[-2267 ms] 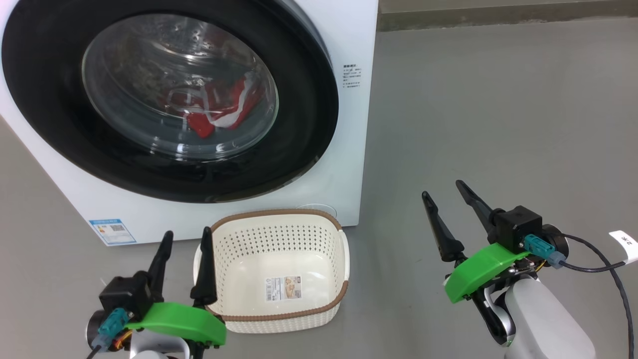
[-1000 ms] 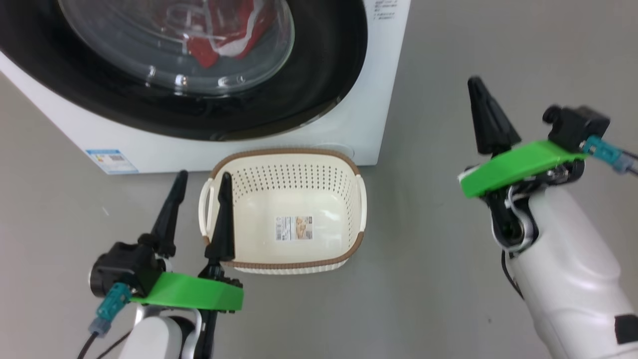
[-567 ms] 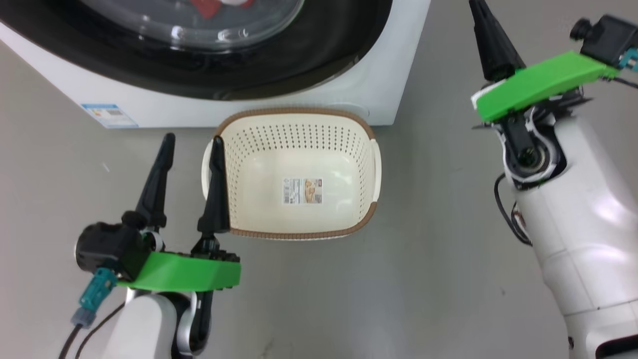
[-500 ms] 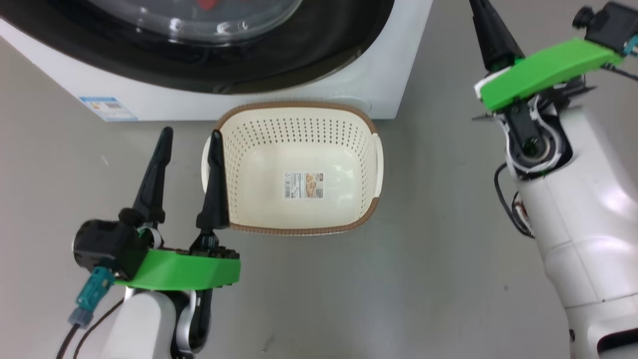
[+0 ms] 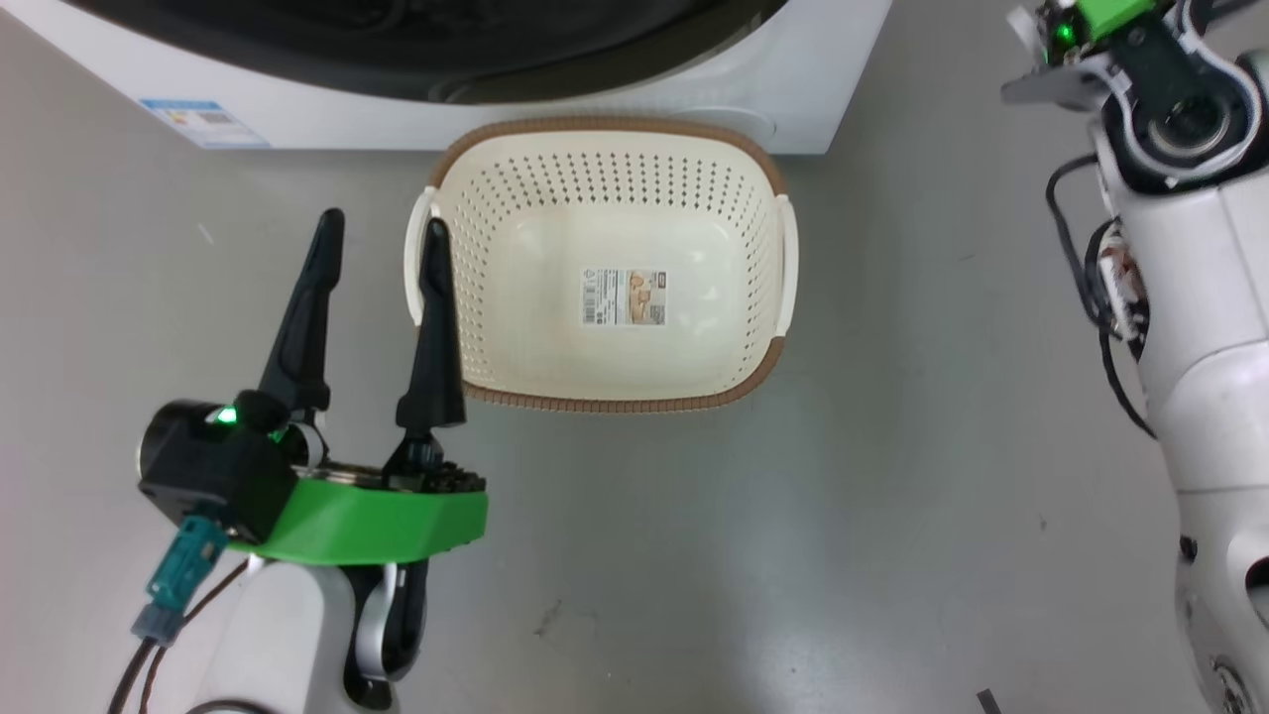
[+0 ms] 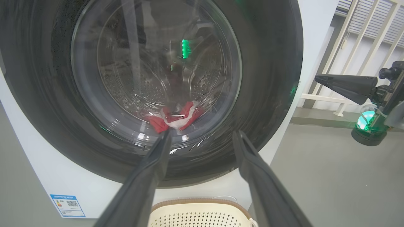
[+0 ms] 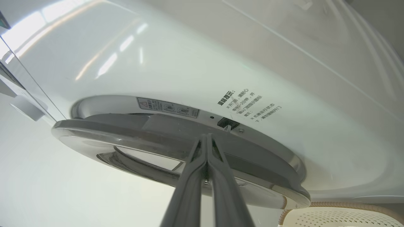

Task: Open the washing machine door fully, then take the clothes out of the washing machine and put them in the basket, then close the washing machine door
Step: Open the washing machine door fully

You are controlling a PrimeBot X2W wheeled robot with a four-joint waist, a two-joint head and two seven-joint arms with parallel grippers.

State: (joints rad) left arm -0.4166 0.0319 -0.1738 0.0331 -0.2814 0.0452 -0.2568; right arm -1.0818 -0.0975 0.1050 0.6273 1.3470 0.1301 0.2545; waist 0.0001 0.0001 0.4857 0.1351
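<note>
- As the head camera tips down, the right gripper (image 7: 206, 138), fingers together, has moved across to the washing machine door (image 7: 126, 130) edge.
- Left gripper (image 5: 382, 226), fingers apart, hovers left of the basket (image 5: 595, 178).
- Clothes (image 6: 173, 116) sit behind the glass, so opening seems imminent.

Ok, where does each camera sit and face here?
Head view: on the head, facing steeply down at the cream perforated plastic basket; left gripper, fingers open, and pale right forearm.
Left wrist view: faces the white washing machine and its round black-rimmed glass door; own fingers apart.
Right wrist view: close along that door's edge; right gripper, fingers closed.
Shared: the basket, in all three.
</note>
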